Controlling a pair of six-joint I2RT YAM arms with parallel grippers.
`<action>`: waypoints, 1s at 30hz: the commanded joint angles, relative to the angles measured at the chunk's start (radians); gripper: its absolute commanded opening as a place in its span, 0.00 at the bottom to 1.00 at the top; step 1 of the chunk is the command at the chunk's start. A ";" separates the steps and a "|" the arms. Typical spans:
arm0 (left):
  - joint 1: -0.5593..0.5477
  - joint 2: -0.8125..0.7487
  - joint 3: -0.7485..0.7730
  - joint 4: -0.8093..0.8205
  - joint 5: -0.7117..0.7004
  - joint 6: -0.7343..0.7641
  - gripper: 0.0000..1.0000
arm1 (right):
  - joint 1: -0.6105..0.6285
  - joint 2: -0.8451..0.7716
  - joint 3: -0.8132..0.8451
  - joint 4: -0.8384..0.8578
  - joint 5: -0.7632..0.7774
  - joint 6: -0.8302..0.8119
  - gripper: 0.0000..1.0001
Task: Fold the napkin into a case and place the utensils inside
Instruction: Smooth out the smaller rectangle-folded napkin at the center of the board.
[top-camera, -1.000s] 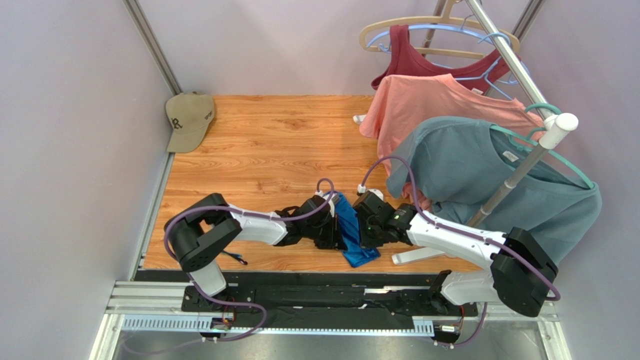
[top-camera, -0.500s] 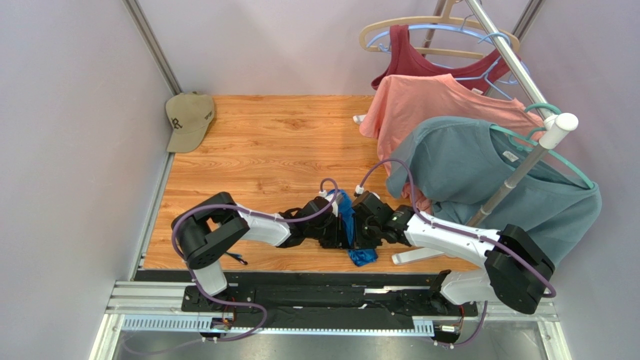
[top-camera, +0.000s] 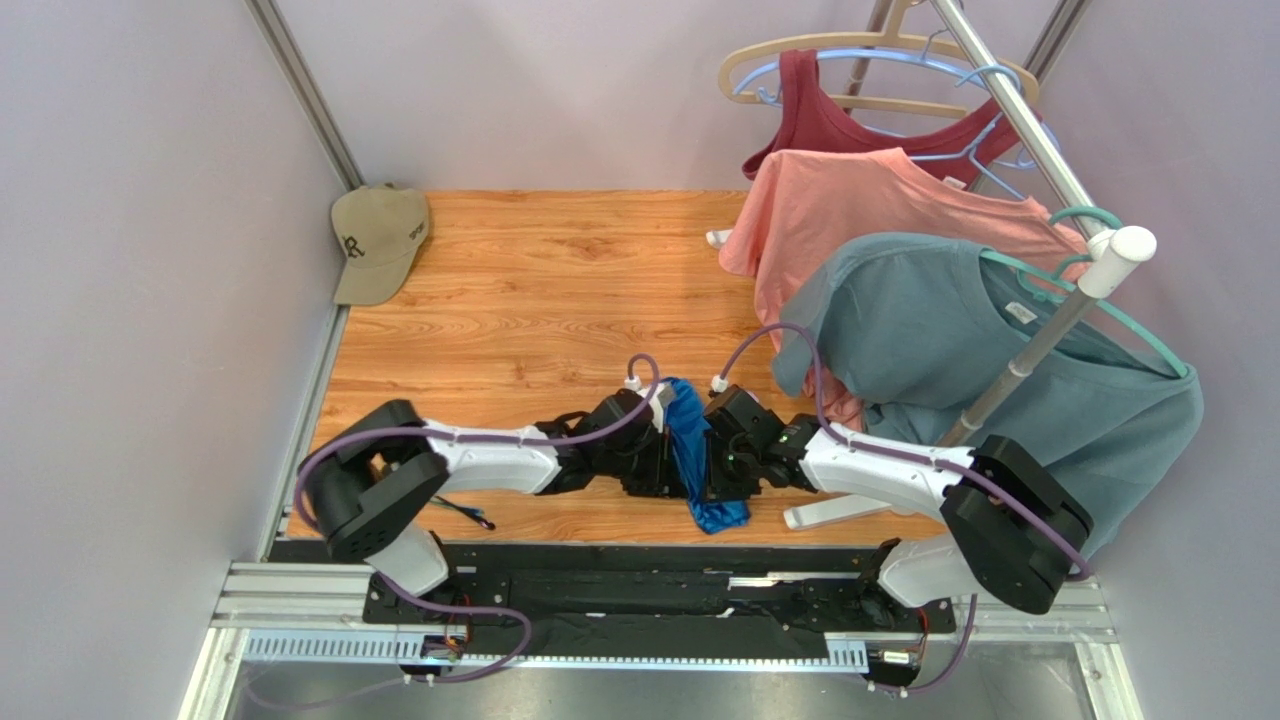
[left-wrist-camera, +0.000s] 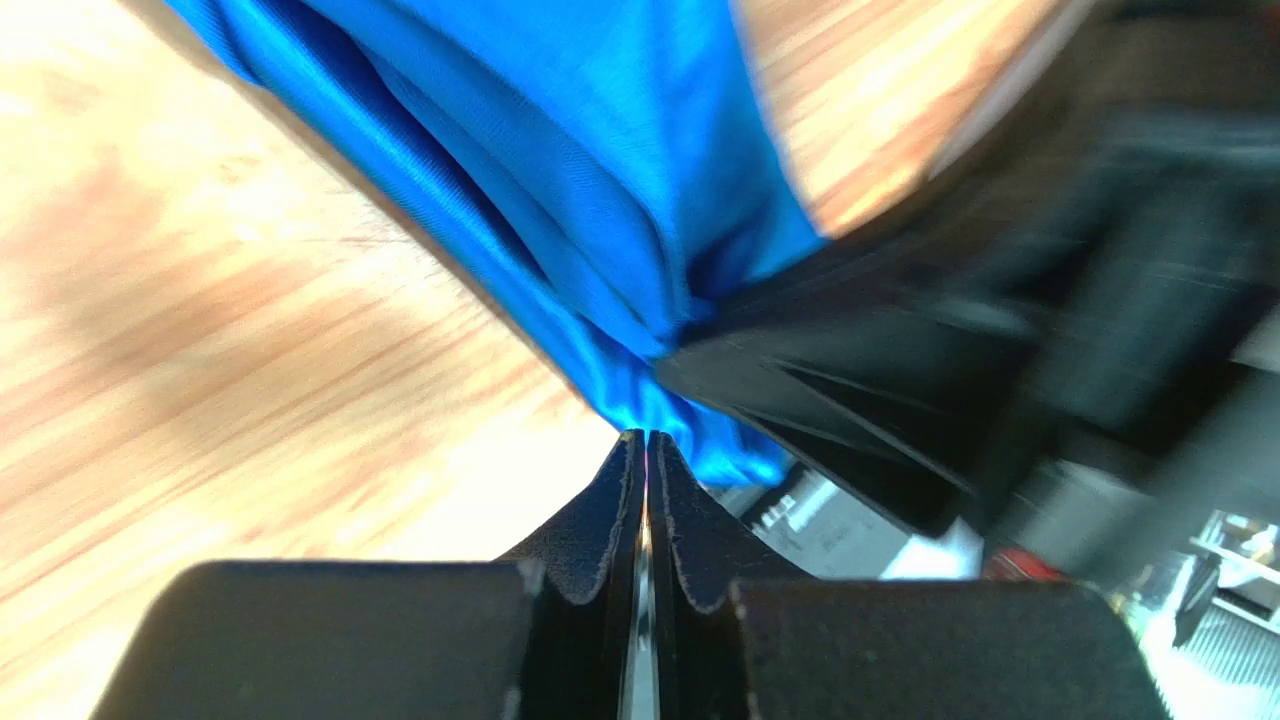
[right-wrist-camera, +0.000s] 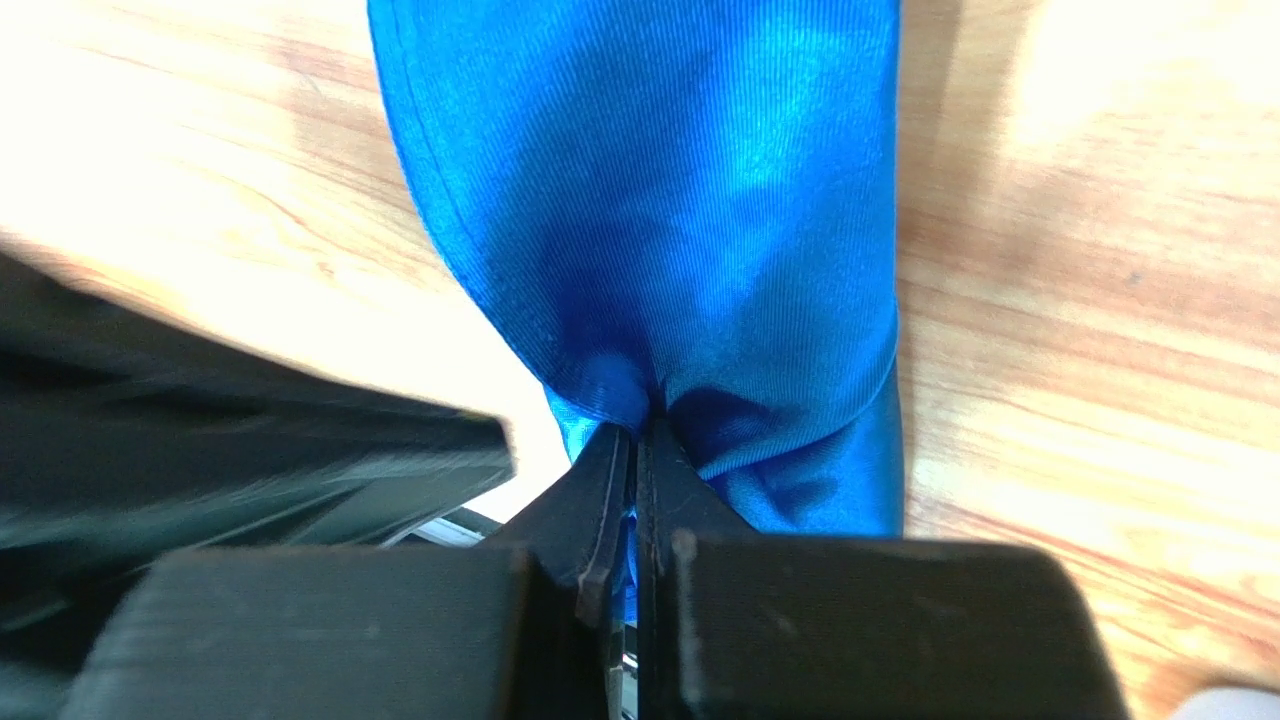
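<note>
The royal-blue shiny napkin (top-camera: 693, 447) lies bunched as a narrow strip between my two grippers, near the table's front edge. My left gripper (top-camera: 661, 450) is shut, and a folded edge of the napkin (left-wrist-camera: 601, 225) meets its tips (left-wrist-camera: 646, 438). My right gripper (top-camera: 726, 453) is shut on a gathered fold of the napkin (right-wrist-camera: 661, 195), with blue cloth showing between its fingers (right-wrist-camera: 639, 435). The two grippers nearly touch across the cloth. The utensils (top-camera: 469, 516), thin dark sticks, lie on the table by the left arm's base.
A tan cap (top-camera: 377, 234) lies at the back left corner. A clothes rack (top-camera: 1052, 330) stands on the right with a teal-grey T-shirt (top-camera: 962, 360), a salmon shirt (top-camera: 857, 203) and a red top (top-camera: 842, 128). The rack's white foot (top-camera: 827, 513) lies beside the right arm.
Both grippers stayed together on the napkin. The cloth was pulled narrow half a second ago and now lies a little wider, its lower end back near the front edge. The left arm's elbow shifted left.
</note>
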 joint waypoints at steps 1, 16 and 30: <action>0.097 -0.137 0.013 -0.114 0.044 0.076 0.07 | -0.006 -0.014 -0.042 0.072 -0.022 -0.021 0.02; 0.192 0.194 0.302 -0.099 0.152 0.128 0.00 | -0.006 -0.025 -0.060 0.101 -0.073 -0.058 0.09; 0.261 0.286 0.229 -0.063 0.138 0.237 0.00 | -0.011 -0.140 -0.206 0.178 -0.263 -0.019 0.35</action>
